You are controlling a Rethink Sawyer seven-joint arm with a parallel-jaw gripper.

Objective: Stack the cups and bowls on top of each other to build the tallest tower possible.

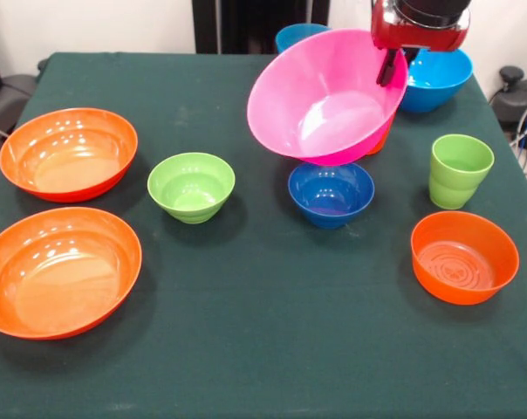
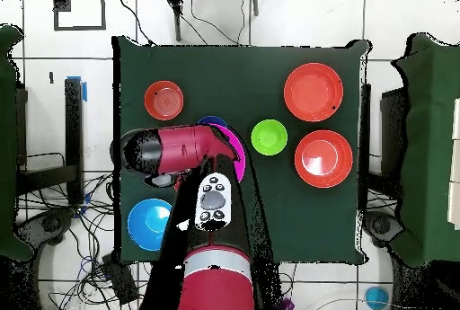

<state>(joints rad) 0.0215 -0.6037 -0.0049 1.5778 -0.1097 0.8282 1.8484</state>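
Observation:
My gripper (image 1: 392, 74) is shut on the far right rim of the big pink bowl (image 1: 326, 98) and holds it tilted in the air, its opening facing the front. Below its lower edge sits the small dark blue bowl (image 1: 331, 192). An orange cup (image 1: 381, 141) shows only as a sliver behind the pink bowl. Two wide orange bowls (image 1: 69, 153) (image 1: 61, 271) lie at the left, with the lime green bowl (image 1: 191, 185) beside them. At the right are the lime green cup (image 1: 460, 170) and the smaller orange bowl (image 1: 464, 256). No tower shows.
Two sky blue bowls (image 1: 434, 77) (image 1: 298, 35) sit at the far edge, one right behind the gripper. In the overhead view the arm (image 2: 180, 149) covers most of the pink bowl (image 2: 235, 149). Dark green cloth (image 1: 272, 332) covers the table.

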